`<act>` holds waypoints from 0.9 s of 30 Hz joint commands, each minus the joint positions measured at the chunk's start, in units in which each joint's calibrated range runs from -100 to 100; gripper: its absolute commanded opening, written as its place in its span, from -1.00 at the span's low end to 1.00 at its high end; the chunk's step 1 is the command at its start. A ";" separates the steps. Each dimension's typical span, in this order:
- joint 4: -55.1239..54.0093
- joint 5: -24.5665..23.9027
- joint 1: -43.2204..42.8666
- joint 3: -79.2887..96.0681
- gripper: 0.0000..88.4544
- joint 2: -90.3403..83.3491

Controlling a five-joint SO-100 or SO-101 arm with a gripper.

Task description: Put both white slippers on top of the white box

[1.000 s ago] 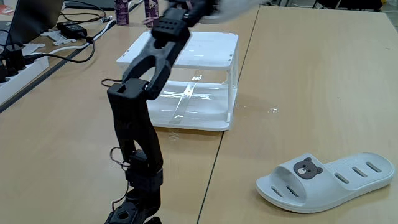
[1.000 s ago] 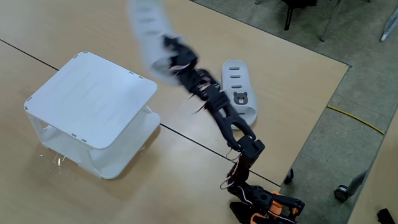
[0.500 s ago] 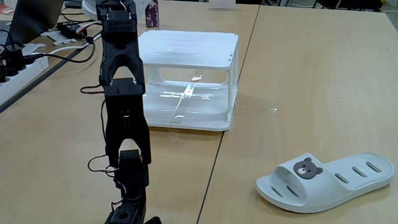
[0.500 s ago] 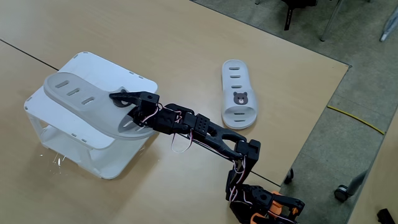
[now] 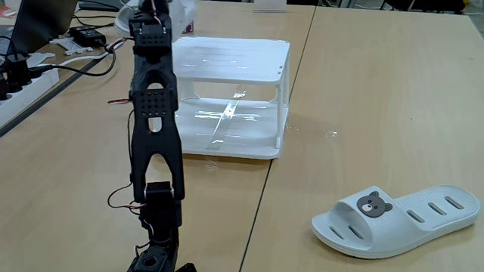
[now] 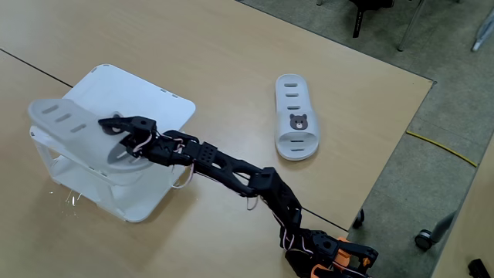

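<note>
In a fixed view, one white slipper [image 6: 65, 120] hangs over the left part of the white box [image 6: 158, 96], reaching past its left edge. My gripper [image 6: 112, 126] is shut on this slipper at its strap end. Whether the sole rests on the glossy top, I cannot tell. The other white slipper [image 6: 297, 116] lies flat on the table to the right, bear badge up, and is also seen at the lower right [image 5: 397, 219]. From the side, the black arm [image 5: 155, 113] rises in front of the box [image 5: 234, 57] and leaves the frame at the top.
A power strip [image 5: 23, 83], cables and a laptop [image 5: 41, 23] crowd the back left of the table. A seam [image 5: 265, 189] runs between two tabletops. The table edge [image 6: 401, 147] drops to the floor on the right.
The arm has stretched further left, carrying the held slipper across the box top toward its left edge. The slipper on the table has not moved.
</note>
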 commanded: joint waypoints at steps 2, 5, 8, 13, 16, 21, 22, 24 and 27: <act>-0.43 0.42 3.51 -15.39 -0.98 5.10; -0.43 0.42 3.75 -16.92 -0.98 8.38; -0.52 0.42 3.75 -17.19 -0.98 11.08; -0.52 0.42 3.75 -17.19 -0.98 13.77; -0.52 0.42 3.75 -17.19 -0.98 14.78; -0.52 0.42 3.75 -17.19 -0.97 15.45; -0.52 0.42 3.75 -17.19 -0.94 15.45; -0.52 0.42 3.75 -17.19 -0.70 15.20; -0.52 0.42 3.75 -17.19 -0.55 15.03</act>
